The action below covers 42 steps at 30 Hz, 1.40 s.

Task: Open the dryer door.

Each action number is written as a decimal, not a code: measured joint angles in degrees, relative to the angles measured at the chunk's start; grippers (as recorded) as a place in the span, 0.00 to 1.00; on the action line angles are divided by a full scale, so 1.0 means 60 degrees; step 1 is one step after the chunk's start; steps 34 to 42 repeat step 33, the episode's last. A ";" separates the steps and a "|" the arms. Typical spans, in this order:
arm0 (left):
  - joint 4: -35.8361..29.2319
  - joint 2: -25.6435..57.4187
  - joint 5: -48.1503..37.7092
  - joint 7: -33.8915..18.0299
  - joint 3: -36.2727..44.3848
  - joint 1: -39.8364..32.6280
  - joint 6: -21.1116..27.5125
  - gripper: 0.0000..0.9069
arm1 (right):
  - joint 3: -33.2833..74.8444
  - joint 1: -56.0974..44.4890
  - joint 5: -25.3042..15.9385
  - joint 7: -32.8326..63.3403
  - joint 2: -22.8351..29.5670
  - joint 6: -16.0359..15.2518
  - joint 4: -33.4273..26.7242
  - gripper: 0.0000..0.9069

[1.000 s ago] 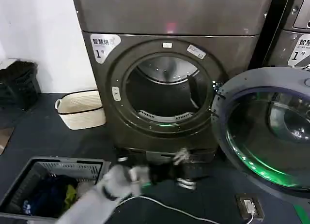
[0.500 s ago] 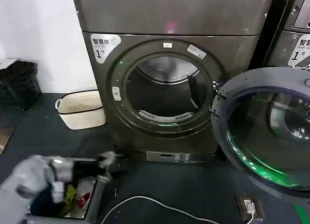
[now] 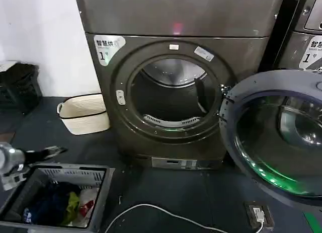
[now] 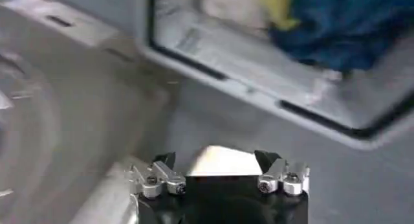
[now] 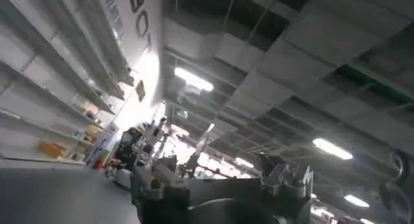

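Note:
The dryer [image 3: 176, 16] stands in the middle of the head view with its drum opening [image 3: 171, 99] uncovered. The dryer door [image 3: 266, 84] is swung wide open to the right, its grey inner rim and dark glass facing me with green light reflected in it. My left gripper [image 3: 50, 152] hangs at the far left edge, low, just above the laundry basket and far from the door. In the left wrist view the left gripper [image 4: 217, 159] is open and holds nothing. My right gripper [image 5: 220, 170] points up at a ceiling with strip lights, its fingers apart and empty.
A grey laundry basket [image 3: 75, 168] with clothes sits at the front left. A cream basket [image 3: 83, 112] stands left of the dryer, and a black crate [image 3: 17, 87] is by the wall. A white cable [image 3: 161, 210] and socket box [image 3: 259, 214] lie on the floor. A second machine [image 3: 307, 36] is at the right.
My left arm has swept from in front of the dryer's base leftward over the laundry basket to the view's left edge. The door has stayed open.

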 joint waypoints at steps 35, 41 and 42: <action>0.0569 0.0108 0.0932 0.0121 0.0997 0.0321 0.0020 1.00 | 0.0232 -0.0011 0.0004 0.0233 0.0058 -0.0321 -0.0445 1.00; 0.0569 0.0108 0.0932 0.0121 0.0997 0.0321 0.0020 1.00 | 0.0232 -0.0011 0.0004 0.0233 0.0058 -0.0321 -0.0445 1.00; 0.0569 0.0108 0.0932 0.0121 0.0997 0.0321 0.0020 1.00 | 0.0232 -0.0011 0.0004 0.0233 0.0058 -0.0321 -0.0445 1.00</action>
